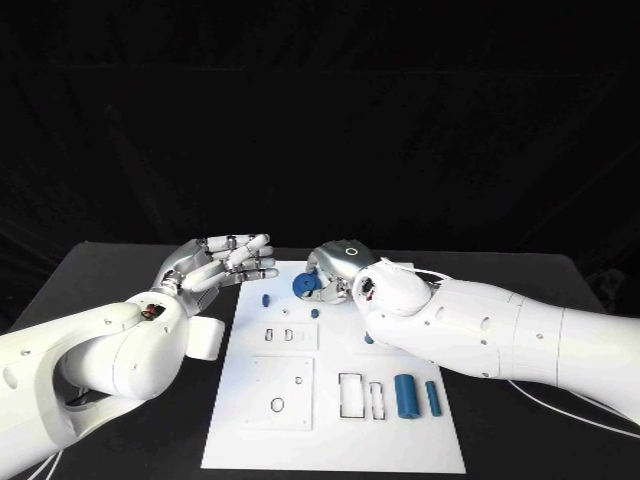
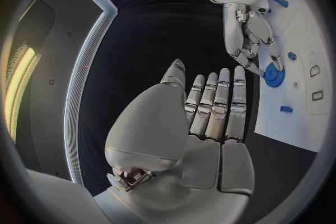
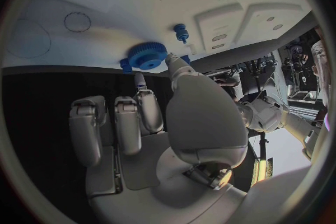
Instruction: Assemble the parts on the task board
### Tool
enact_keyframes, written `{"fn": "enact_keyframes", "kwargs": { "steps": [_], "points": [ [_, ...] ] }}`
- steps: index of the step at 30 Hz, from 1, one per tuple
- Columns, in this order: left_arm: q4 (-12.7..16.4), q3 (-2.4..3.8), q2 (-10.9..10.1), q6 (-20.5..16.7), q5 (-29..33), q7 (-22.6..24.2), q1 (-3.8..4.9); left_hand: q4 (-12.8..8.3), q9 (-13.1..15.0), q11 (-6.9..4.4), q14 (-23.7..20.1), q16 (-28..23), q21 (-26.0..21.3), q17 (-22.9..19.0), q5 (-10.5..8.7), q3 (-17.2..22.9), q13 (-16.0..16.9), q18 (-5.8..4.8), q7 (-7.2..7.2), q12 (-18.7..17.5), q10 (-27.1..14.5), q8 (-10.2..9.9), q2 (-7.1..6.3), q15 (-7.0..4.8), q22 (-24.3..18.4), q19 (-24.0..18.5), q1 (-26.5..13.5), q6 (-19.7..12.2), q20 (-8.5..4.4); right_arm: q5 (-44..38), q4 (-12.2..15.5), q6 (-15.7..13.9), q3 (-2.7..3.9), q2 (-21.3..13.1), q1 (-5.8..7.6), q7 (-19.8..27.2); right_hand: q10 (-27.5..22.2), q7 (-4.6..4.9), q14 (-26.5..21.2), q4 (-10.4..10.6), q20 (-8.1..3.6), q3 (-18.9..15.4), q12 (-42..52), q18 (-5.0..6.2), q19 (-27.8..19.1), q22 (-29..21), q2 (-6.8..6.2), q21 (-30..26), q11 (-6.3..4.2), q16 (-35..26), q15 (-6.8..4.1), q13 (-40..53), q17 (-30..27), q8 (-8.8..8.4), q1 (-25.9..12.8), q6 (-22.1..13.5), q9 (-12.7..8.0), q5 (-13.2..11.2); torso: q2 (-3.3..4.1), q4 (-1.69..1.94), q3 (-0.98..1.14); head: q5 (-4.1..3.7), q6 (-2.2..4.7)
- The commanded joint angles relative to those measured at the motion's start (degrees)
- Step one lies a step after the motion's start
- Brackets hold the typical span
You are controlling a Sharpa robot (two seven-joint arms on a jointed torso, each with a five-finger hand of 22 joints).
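Head view: the right robot hand (image 1: 338, 268) pinches a round blue toothed gear (image 1: 306, 284) at the far end of the white rectangular task board (image 1: 335, 440); its fingers hide only an edge of the gear. The right wrist view shows the gear's teeth (image 3: 146, 55) clearly. The left robot hand (image 1: 222, 262) hovers spread and empty over the black counter (image 1: 133, 275).

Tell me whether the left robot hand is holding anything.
Empty. The left robot hand has straight, spread-out fingers with nothing in them, hovering beside the task board.
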Motion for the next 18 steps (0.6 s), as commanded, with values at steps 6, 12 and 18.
{"fn": "enact_keyframes", "kwargs": {
  "steps": [6,12,18],
  "points": [
    [0.08,0.05,0.07,1.00,0.10,0.05,0.07,-0.41,-0.08,0.33,-0.27,-0.40,-0.18,0.06,-0.26,-0.03,-0.11,0.74,0.43,-0.31,-0.09,-0.30,-0.06,0.19,-0.06,0.35,0.63,-0.32,0.16,1.45,0.01,2.58,-0.01,-0.16,-0.01,0.56,0.26,0.09,5.43,4.36,0.78,-5.17,-0.01,-0.39,5.99,15.05,0.94,0.26,0.53,-0.06,0.72,2.28,13.24,-1.32,-3.14,0.33,-0.35,3.64,-0.01,0.01,-0.06,0.02,0.05],
    [0.08,0.05,0.02,0.99,0.10,-0.02,0.07,-0.41,-0.09,0.36,-0.31,-0.46,-0.19,0.05,-0.27,-0.06,-0.11,0.74,0.46,-0.36,-0.14,-0.34,-0.07,0.21,-0.08,0.35,0.62,-0.36,0.16,2.82,0.03,3.80,-0.01,-0.55,-0.01,0.72,0.62,-0.14,5.48,4.31,0.70,-6.24,0.44,-0.39,5.99,15.05,2.82,0.26,0.43,0.04,0.59,2.82,13.43,-1.61,-5.19,1.20,-0.36,7.41,0.00,0.03,-0.04,-0.03,0.02],
    [-0.05,0.05,0.02,1.04,0.10,-0.08,0.07,-0.41,-0.09,0.36,-0.33,-0.47,-0.19,0.05,-0.27,-0.07,-0.12,0.74,0.47,-0.37,-0.15,-0.35,-0.07,0.22,-0.09,0.35,0.62,-0.37,0.16,3.83,1.09,0.93,-0.01,-2.13,0.02,1.00,0.86,-0.21,5.48,4.15,0.63,-6.31,0.72,-0.39,5.99,15.05,4.18,0.26,0.35,0.04,0.52,3.17,13.44,-1.95,-5.52,1.55,-0.42,8.92,-0.06,0.04,0.03,-0.09,0.28]
  ]
}}
